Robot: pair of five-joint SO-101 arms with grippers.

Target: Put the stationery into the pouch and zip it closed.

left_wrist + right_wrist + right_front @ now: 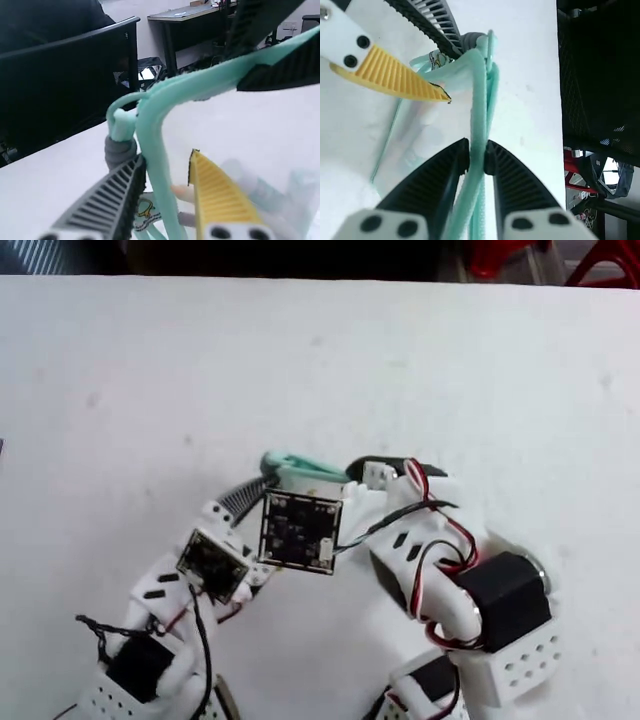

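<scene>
Arms come first: two rise from the lower edge of the high view, one at lower left and one at lower right, and they meet just below the frame's centre. The right claw is pressed together on the mint zip band of the pouch, its black fingers pinching the band from both sides. The left claw is spread astride the same band. Its dark finger lies against the band just beside the grey slider, while its yellow finger stands a little off the pouch's clear wall. The single pouch hangs between the two claws near the middle of the white table, and I cannot tell whether it touches the surface. Behind the clear wall sit blurred shapes, probably the stationery, too indistinct to count. The band bows in a curve between the claws, so the slider will likely bind at the bend if it is pushed while the band is slack. The right claw's hold is on a narrow strip, so a hard tug may pull it free. Any item near the opening could catch in the zip. By count: two arms, two claws, one pouch, one slider.
</scene>
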